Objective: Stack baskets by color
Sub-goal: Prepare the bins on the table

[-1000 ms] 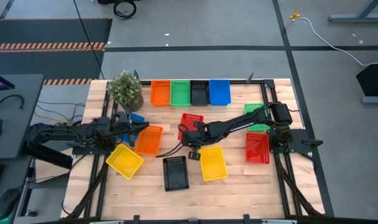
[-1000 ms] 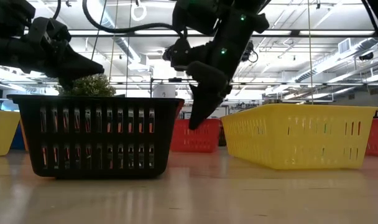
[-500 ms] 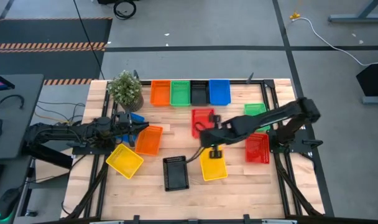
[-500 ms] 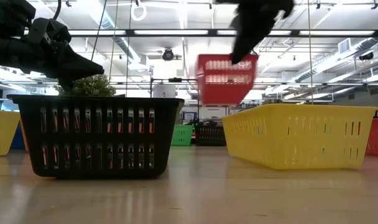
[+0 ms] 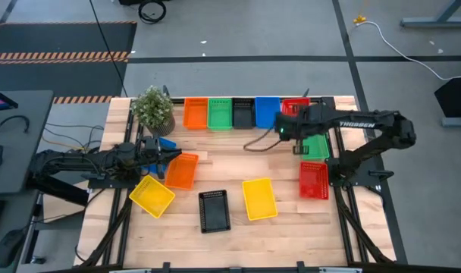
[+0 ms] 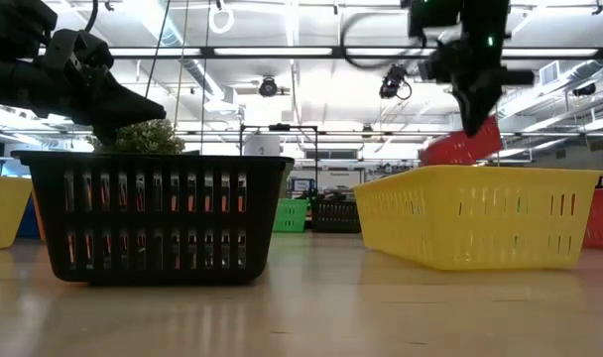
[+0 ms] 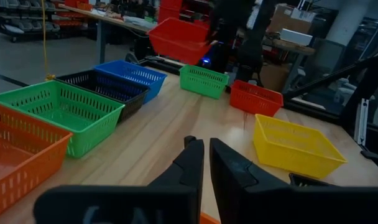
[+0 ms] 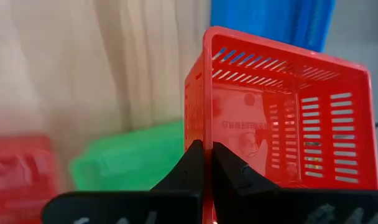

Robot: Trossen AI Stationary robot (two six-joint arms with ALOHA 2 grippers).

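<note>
My right gripper (image 5: pixel 293 121) is shut on a red basket (image 5: pixel 296 105), which hangs tilted in the air at the far right, beside the blue basket (image 5: pixel 267 111). That blue one ends a far-edge row of orange (image 5: pixel 195 112), green (image 5: pixel 219 112) and black (image 5: pixel 243 112) baskets. A second red basket (image 5: pixel 314 180) rests on the table near the right edge, a green one (image 5: pixel 315 145) partly under my right arm. My left gripper (image 5: pixel 167 155) stands shut and level at the left, between an orange basket (image 5: pixel 181 171) and a blue one (image 5: pixel 167 142). My right gripper pinches one side wall of the red basket at its rim (image 8: pixel 205 134), one finger inside the basket and one outside. The fingers come from above, slanting down. The basket (image 6: pixel 465 147) is lifted clear and tilted, its open side (image 8: pixel 282 124) toward the wrist camera.
Two yellow baskets (image 5: pixel 259 199) (image 5: pixel 151 195) and a black one (image 5: pixel 214 210) lie on the near half of the table. A potted plant (image 5: pixel 152 108) stands at the far left corner. Bare wood shows in the table's middle (image 5: pixel 230 163).
My right gripper has lifted the red basket off the middle of the table and carried it up and toward the far right corner, tipping more steeply down. The basket has gone from flat on the wood to hanging tilted beside the blue basket.
</note>
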